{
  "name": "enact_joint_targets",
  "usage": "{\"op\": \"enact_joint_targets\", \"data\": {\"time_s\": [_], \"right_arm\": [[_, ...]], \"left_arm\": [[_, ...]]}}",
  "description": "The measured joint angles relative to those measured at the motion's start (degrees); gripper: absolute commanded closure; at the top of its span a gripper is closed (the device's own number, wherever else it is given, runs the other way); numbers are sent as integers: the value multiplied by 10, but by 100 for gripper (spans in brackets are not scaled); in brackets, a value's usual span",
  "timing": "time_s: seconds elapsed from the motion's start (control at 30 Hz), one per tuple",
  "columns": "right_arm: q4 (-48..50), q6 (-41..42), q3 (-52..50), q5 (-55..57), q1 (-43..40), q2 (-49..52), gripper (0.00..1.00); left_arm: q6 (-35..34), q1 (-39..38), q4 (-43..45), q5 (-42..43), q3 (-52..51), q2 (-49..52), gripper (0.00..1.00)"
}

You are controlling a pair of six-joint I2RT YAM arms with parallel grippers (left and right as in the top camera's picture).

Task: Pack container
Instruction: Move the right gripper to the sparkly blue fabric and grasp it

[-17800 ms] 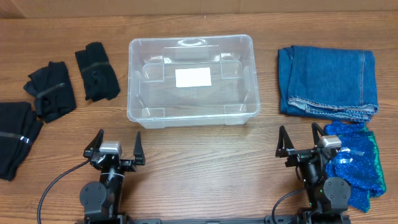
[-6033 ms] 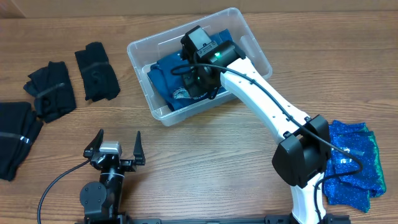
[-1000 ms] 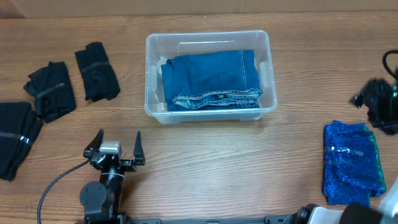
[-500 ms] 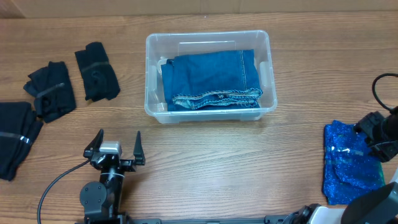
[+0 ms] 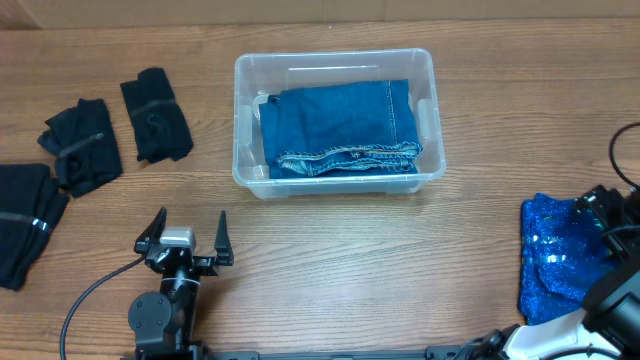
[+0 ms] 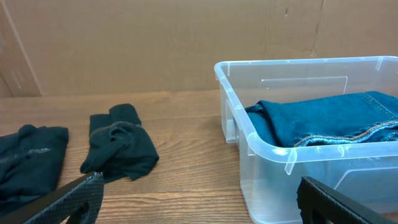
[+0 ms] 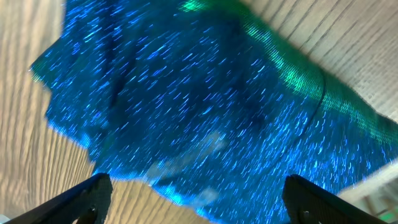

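The wooden table point(image 5: 330, 260) is filling the whole overhead view. The clear plastic container point(image 5: 240, 120) is sitting upright in the upper middle of the frame, and a folded pair of blue jeans point(image 5: 340, 125) is lying flat inside it, taking up most of the base. At the lower right edge a sparkly blue sequined cloth point(image 5: 550, 270) with a green band is lying on the wood, well apart from the container. Three bundles of black clothing point(image 5: 155, 115) are resting on the table at the upper left and far left. The right gripper point(image 7: 199, 193) is hanging over the sequined cloth with its jaws spread wide, grasping nothing; I cannot tell if it is touching the fabric. The left gripper point(image 5: 190, 215) is sitting at the lower left, jaws likewise parted and empty, pointing toward the container
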Motion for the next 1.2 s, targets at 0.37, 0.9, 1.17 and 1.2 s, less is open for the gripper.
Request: {"op": "enact_joint_targets", "data": {"time_s": [0.37,0.9,1.17,1.2], "right_arm": [[68,-79,-2,-76,-85,8,8],[141,-193,-3,-76,-85,17,11],[116,-201,-4,-97,-85,74,35],[115,-200,-4,-102,-85,80,38]], "left_arm": [[0,0,0,0,0,0,0],[0,0,0,0,0,0,0],[0,0,0,0,0,0,0],[0,0,0,0,0,0,0]]}}
